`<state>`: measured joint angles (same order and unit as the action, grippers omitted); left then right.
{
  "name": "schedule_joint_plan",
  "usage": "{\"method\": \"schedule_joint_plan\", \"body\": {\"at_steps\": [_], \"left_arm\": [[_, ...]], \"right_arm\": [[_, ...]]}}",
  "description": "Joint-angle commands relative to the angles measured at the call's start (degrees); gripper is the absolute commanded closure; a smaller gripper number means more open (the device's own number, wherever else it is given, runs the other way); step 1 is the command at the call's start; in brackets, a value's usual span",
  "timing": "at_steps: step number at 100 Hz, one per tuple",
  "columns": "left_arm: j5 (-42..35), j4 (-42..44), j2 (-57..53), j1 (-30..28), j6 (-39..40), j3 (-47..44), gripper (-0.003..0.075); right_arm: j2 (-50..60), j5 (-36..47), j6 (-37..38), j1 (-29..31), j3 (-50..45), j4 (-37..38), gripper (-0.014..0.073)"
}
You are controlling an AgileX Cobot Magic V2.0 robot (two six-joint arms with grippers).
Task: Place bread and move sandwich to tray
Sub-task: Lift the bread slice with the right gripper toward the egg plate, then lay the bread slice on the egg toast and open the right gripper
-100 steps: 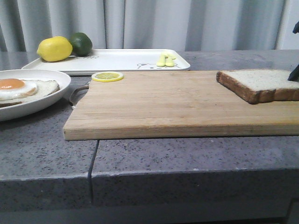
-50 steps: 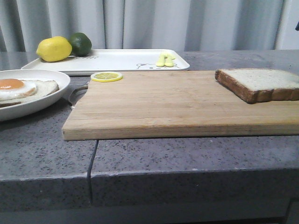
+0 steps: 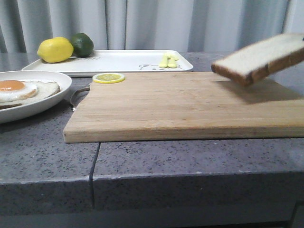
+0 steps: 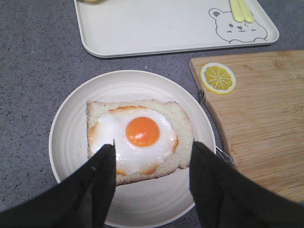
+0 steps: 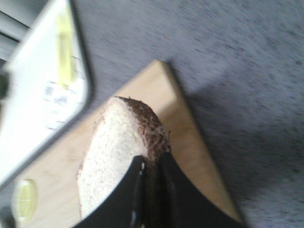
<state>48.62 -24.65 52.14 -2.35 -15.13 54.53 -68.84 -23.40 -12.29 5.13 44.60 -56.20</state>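
Wooden board [image 3: 185, 102] beneath lifted bread [image 3: 259, 58]

There are two slices of bread: one plain slice [image 3: 259, 58] and one egg-topped slice [image 4: 140, 140] carrying a single fried egg [image 4: 135, 137] with one orange yolk [image 4: 142, 131]. Counted singly, there is one round white plate [image 4: 71, 142], one white tray [image 3: 118, 61], one wooden board [image 3: 180, 107], one lemon [image 3: 55, 49], one avocado [image 3: 82, 44] and one lemon slice [image 3: 109, 78]. Two small pale yellow pieces [image 3: 169, 61] lie on the tray, and two grippers show, one left gripper [image 4: 152, 154] and one right gripper [image 5: 149, 166].
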Motion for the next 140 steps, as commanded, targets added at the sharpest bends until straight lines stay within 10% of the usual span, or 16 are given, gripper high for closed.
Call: {"method": "schedule_joint_plan", "body": {"at_steps": [1, 34, 95, 140], "left_arm": [[-2.8, -1.9, -0.3, -0.2, 0.1, 1.9, 0.0383], [-2.7, -1.9, -0.3, -0.2, 0.1, 1.9, 0.0383], [-2.7, -1.9, -0.3, -0.2, 0.1, 1.9, 0.0383], [-2.6, -1.9, -0.3, -0.2, 0.1, 1.9, 0.0383]], "right_arm": [[5.0, 0.2, -0.6, 0.0, 3.1, -4.9, 0.0654], [10.2, -0.2, -2.1, -7.0, 7.0, -18.2, 0.0654], [-5.9, 41.8, -3.9, -52.7, 14.7, -23.6, 0.0654], [-26.5, 45.1, -3.9, -58.7, 29.7, -26.5, 0.0654]]}}
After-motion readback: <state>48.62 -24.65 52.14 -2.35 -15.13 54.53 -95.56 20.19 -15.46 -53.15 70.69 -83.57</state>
